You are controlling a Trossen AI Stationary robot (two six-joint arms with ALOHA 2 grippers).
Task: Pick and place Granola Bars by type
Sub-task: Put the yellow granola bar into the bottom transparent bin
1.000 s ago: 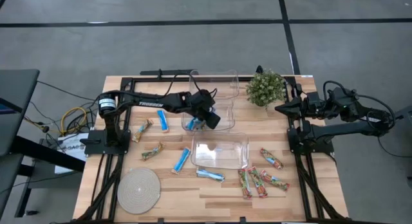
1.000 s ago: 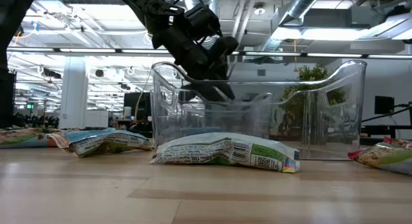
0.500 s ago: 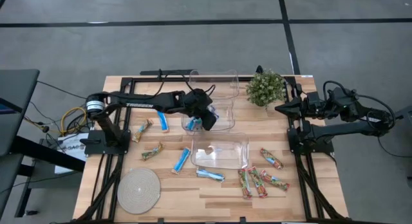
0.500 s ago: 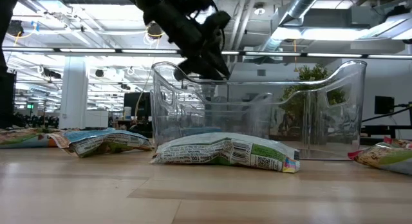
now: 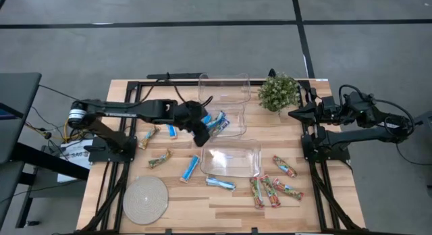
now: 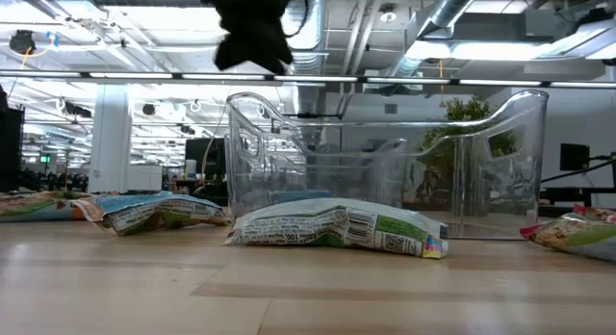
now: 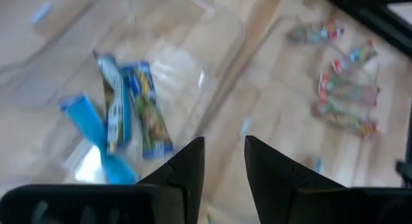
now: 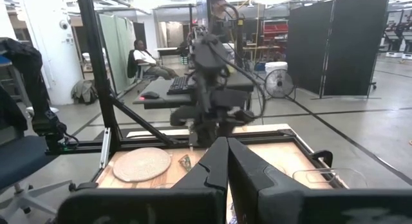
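The left gripper (image 5: 202, 136) hangs above the table just beside the middle bin (image 5: 233, 120), its fingers (image 7: 187, 166) parted a little and holding nothing. Blue bars (image 7: 122, 111) lie in that bin. Another clear bin (image 5: 233, 157) sits nearer the front. More bars lie loose on the table (image 5: 189, 204): blue ones (image 5: 190, 169) on the left, red-green-orange ones (image 5: 273, 190) on the right. The right gripper (image 5: 294, 113) waits at the right edge by the plant (image 5: 278, 91), fingers closed and empty.
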